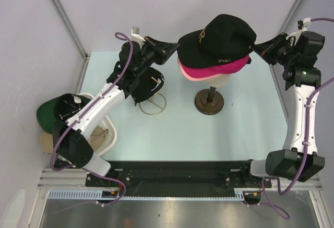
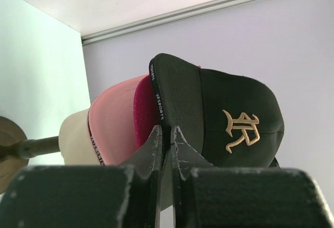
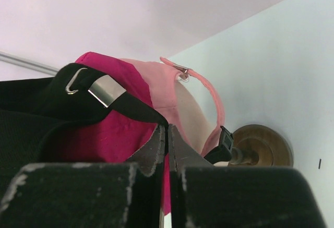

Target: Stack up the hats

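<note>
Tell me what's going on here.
Two robot arms hold the black cap on top of the magenta cap and the pink cap, which sit on the mannequin head. The left arm's fingers pinch its brim, and the right arm's fingers are shut at its rear strap. A green cap and a tan cap lie by the white basket, not yet stacked.

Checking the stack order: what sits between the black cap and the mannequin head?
Two caps: the magenta cap just under the black cap, then the light pink cap on the mannequin head. The left wrist view shows this best.
</note>
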You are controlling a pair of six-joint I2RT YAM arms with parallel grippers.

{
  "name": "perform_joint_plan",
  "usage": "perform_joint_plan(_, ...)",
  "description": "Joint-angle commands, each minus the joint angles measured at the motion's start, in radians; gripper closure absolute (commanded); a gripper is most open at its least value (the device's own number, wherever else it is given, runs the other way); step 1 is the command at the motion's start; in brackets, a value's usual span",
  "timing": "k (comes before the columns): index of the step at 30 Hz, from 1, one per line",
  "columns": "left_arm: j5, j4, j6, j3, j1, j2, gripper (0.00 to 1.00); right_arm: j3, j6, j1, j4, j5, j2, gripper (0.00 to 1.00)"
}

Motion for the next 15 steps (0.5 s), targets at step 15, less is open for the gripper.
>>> perform_joint_plan(15,0.045,-0.072,0.218,0.161,0.004,0.059,1.0,-0.085,-0.2,0.016,-0.113,0.202,0.078,1.0)
